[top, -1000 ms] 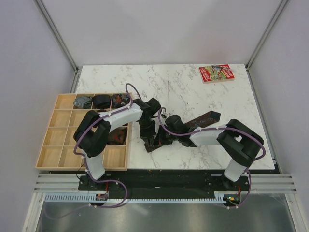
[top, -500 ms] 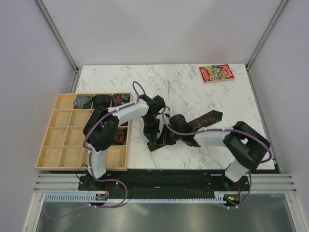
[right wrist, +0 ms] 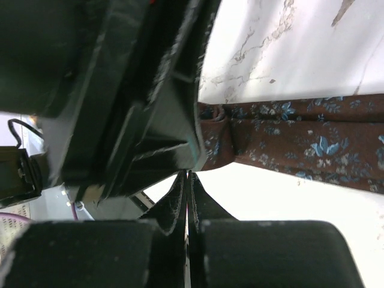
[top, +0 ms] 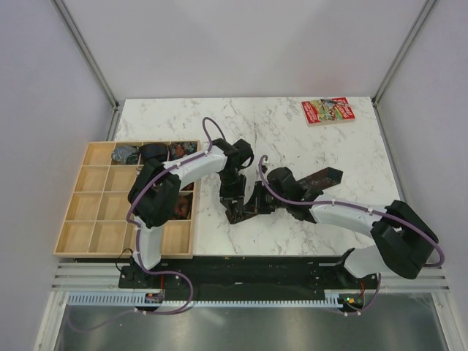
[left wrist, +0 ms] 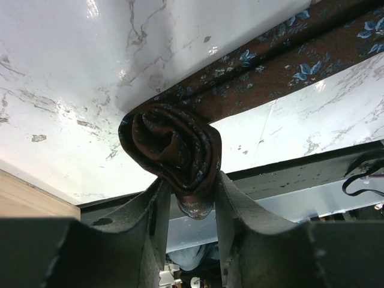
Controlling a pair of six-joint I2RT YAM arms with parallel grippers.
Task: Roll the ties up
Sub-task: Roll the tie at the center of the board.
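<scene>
A dark brown tie with small blue flowers lies on the marble table; its flat tail (top: 325,177) runs off to the right. In the left wrist view its near end is wound into a roll (left wrist: 174,153). My left gripper (left wrist: 187,201) is opening around that roll, which sits between the fingers (left wrist: 150,222) and bulges below them. In the top view the left gripper (top: 236,207) stands over the roll. My right gripper (right wrist: 188,175) is shut with nothing in it, right beside the left gripper's body (right wrist: 138,90), next to the flat tie (right wrist: 300,144). It also shows in the top view (top: 257,203).
A wooden compartment tray (top: 88,212) lies at the left. Rolled ties (top: 153,152) fill all but the left cell of its top row and another bundle (top: 176,208) sits in a right-hand cell. A red printed booklet (top: 327,111) lies at the far right. The table's front edge is close behind the grippers.
Both grippers have shifted to the right along the tie. The right arm has stretched out, its elbow moving right. The tie's flat tail has slid slightly to the right.
</scene>
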